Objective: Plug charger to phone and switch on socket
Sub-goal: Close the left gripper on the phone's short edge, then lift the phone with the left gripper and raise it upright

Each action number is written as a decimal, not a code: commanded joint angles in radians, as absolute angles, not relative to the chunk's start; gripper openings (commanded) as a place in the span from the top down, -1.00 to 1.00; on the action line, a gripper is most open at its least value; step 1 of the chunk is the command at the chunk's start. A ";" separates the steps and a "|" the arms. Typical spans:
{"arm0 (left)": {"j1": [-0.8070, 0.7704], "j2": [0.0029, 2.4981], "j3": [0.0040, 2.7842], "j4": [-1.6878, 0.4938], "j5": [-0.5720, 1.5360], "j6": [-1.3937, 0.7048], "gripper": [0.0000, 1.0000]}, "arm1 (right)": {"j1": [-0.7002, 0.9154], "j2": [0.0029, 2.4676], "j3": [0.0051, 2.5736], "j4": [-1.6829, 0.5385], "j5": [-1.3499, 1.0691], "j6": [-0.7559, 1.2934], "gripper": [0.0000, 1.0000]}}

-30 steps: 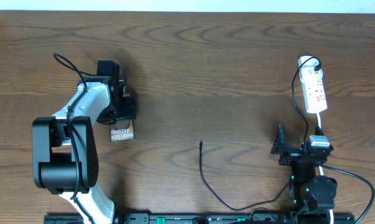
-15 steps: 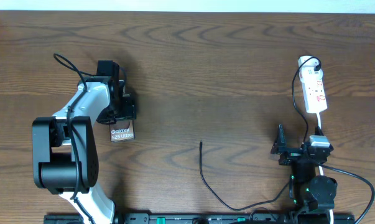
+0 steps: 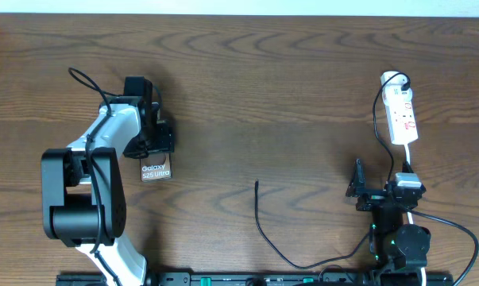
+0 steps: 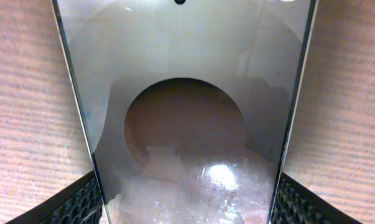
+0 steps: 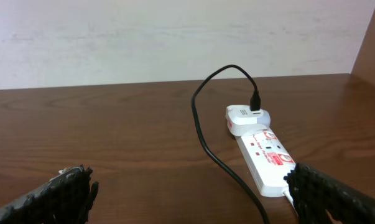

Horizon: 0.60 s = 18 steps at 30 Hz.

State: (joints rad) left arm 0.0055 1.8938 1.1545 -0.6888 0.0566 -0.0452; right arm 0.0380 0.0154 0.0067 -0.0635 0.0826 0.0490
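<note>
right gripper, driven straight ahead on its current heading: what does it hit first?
Most likely the black charger cable, whose loop sits about on the midline of the open right gripper. The white power strip lies right of that line, nearer the right finger's path. Depth is unclear from the wrist view.

The phone (image 3: 156, 170) reads "Galaxy S25 Ultra" in white lettering.
</note>
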 commanded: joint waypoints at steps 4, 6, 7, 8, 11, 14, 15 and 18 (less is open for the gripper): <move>0.007 1.837 1.201 -0.717 0.081 -0.039 0.85 | 0.040 0.012 0.006 -0.067 0.091 0.063 -0.98; 0.007 1.801 1.211 -0.717 0.099 -0.039 0.85 | 0.040 0.012 0.006 -0.067 0.091 0.063 -0.99; 0.007 1.785 1.214 -0.717 0.098 -0.039 0.85 | 0.040 0.012 0.006 -0.067 0.091 0.063 -0.99; 0.007 1.771 1.216 -0.717 0.098 -0.039 0.85 | 0.040 0.012 0.006 -0.067 0.091 0.063 -0.99; 0.007 1.719 1.216 -0.717 0.099 -0.039 0.85 | 0.040 0.012 0.006 -0.067 0.091 0.063 -0.99; 0.007 1.652 1.216 -0.715 0.199 -0.045 0.85 | 0.040 0.012 0.006 -0.067 0.091 0.063 -0.98; 0.007 1.640 1.216 -0.713 0.239 -0.057 0.85 | 0.040 0.012 0.006 -0.067 0.091 0.063 -0.99; 0.007 1.613 1.216 -0.701 0.397 -0.094 0.85 | 0.040 0.012 0.006 -0.067 0.091 0.063 -0.98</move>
State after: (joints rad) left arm 0.0055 1.6524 1.1862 -0.7109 0.1898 -0.0540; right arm 0.0380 0.0154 0.0067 -0.0635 0.0826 0.0490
